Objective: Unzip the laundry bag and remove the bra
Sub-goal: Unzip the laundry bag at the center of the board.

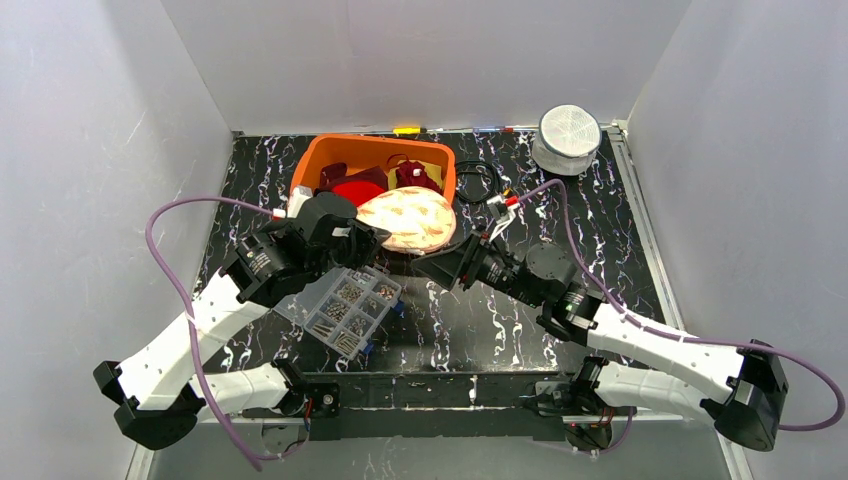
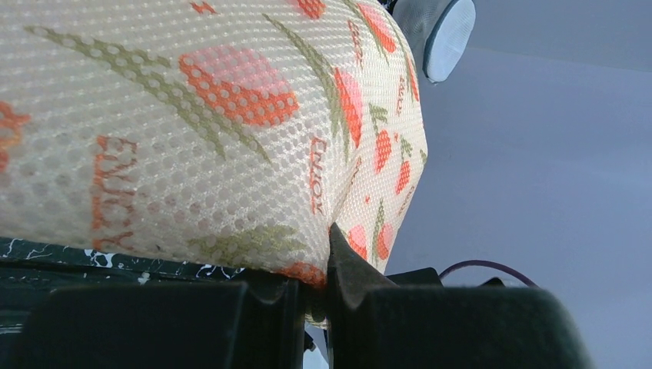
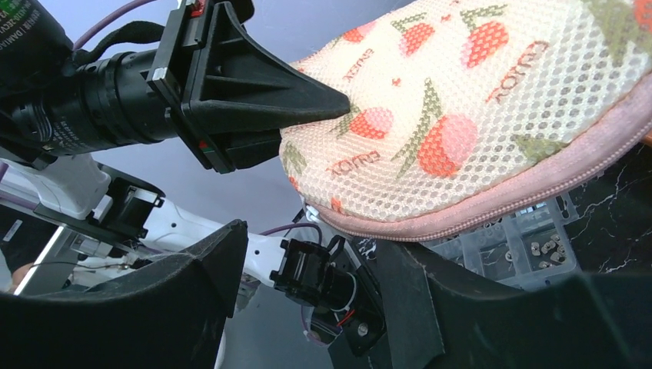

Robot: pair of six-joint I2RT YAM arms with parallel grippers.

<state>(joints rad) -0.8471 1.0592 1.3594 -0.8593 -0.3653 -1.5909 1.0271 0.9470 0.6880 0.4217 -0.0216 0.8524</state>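
The laundry bag point(image 1: 415, 222) is cream mesh with a cherry print and is held up in the air by my left gripper. My left gripper point(image 1: 372, 238) is shut on the bag's left edge. In the left wrist view its fingers point(image 2: 327, 261) pinch a fold of the mesh point(image 2: 215, 131). My right gripper point(image 1: 425, 268) stands open just below and in front of the bag. In the right wrist view the jaws point(image 3: 311, 254) gape under the pink zip band point(image 3: 507, 204), near a small white pull tab point(image 3: 311, 213). The bra is hidden.
The orange basket point(image 1: 318, 160) holds red garments point(image 1: 360, 185). A clear parts box point(image 1: 345, 305) with several compartments lies under the left arm. A white round container point(image 1: 568, 135) stands at the back right. A black cable point(image 1: 480, 180) loops beside the basket.
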